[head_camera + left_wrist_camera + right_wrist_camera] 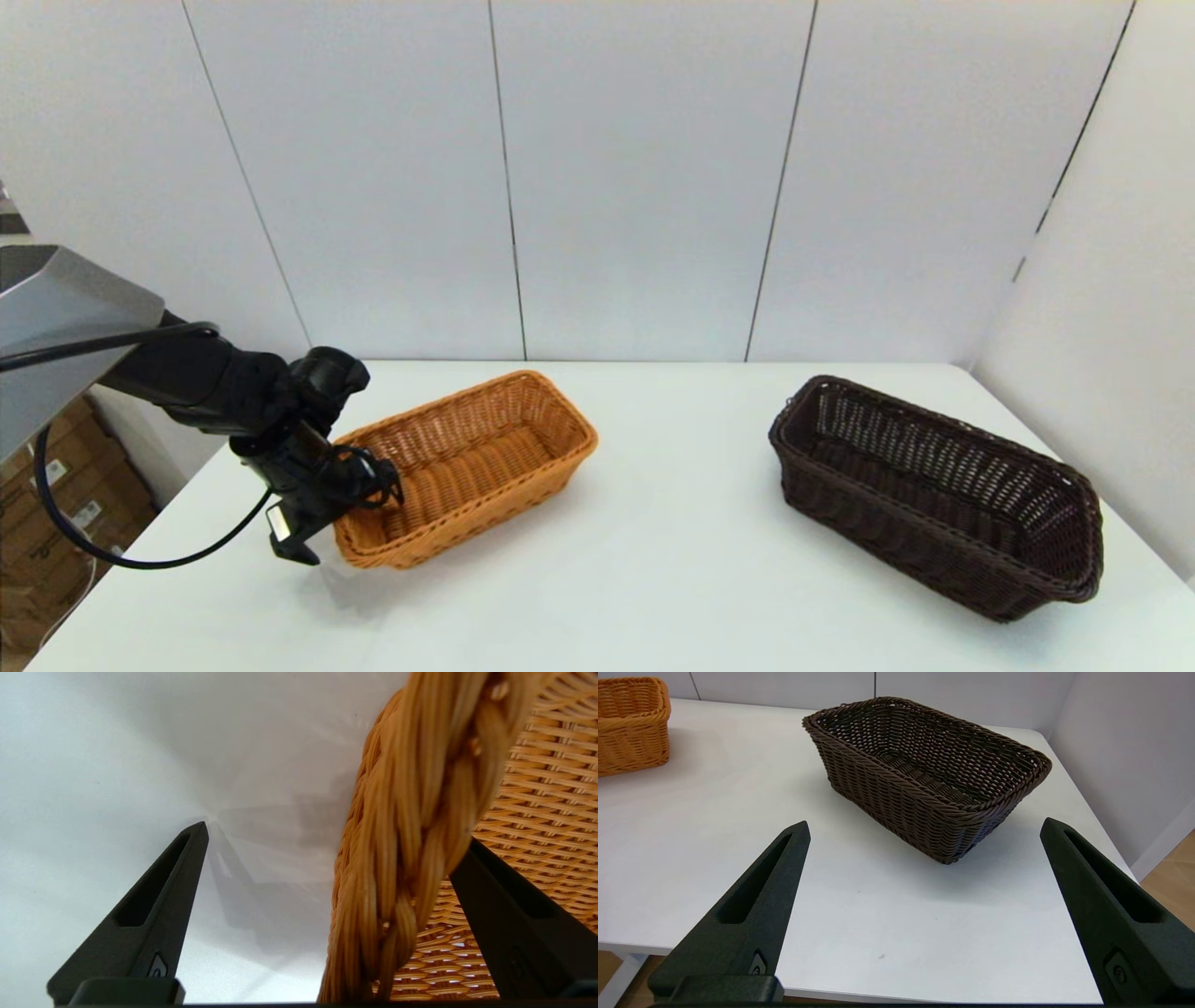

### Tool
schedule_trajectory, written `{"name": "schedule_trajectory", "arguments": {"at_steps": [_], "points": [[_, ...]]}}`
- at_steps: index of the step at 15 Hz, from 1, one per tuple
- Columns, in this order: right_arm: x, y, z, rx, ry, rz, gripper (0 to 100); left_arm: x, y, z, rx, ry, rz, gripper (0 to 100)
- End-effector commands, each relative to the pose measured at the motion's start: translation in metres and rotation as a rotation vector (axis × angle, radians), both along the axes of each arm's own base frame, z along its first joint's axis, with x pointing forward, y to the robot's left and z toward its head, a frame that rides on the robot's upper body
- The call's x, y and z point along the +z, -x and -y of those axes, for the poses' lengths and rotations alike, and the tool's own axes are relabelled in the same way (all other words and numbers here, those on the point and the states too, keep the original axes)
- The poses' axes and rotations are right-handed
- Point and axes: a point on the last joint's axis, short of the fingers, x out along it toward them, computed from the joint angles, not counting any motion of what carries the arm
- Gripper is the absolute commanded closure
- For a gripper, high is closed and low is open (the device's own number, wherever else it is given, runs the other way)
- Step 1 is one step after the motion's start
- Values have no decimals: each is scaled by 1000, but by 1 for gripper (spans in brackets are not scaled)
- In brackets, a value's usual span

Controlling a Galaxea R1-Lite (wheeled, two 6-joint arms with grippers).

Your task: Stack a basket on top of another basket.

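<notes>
Between the spread fingers of the left gripper (pixel 327 858) the orange basket's (pixel 467 467) braided rim is straddled, ungripped; one fingertip is hidden by it. Well apart, the dark basket (pixel 934 495) is faced by the right gripper (pixel 924 830), fingers released, its arm unseen from overhead.

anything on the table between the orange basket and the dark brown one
Nothing: the head view shows only bare white table between the orange-tan basket and the dark brown basket.
</notes>
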Motion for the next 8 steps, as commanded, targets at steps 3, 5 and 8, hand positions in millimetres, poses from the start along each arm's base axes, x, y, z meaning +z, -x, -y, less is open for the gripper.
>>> {"name": "schedule_trajectory", "arguments": {"at_steps": [3,5,8], "points": [[0,0,0,1,3,-1,0,-3,-3,0,0,2,-6,100],[0,0,0,1,3,-1,0,4,-2,0,0,7,15,100],[0,0,0,1,5,-1,0,16,-1,1,-6,35,48,100]]}}
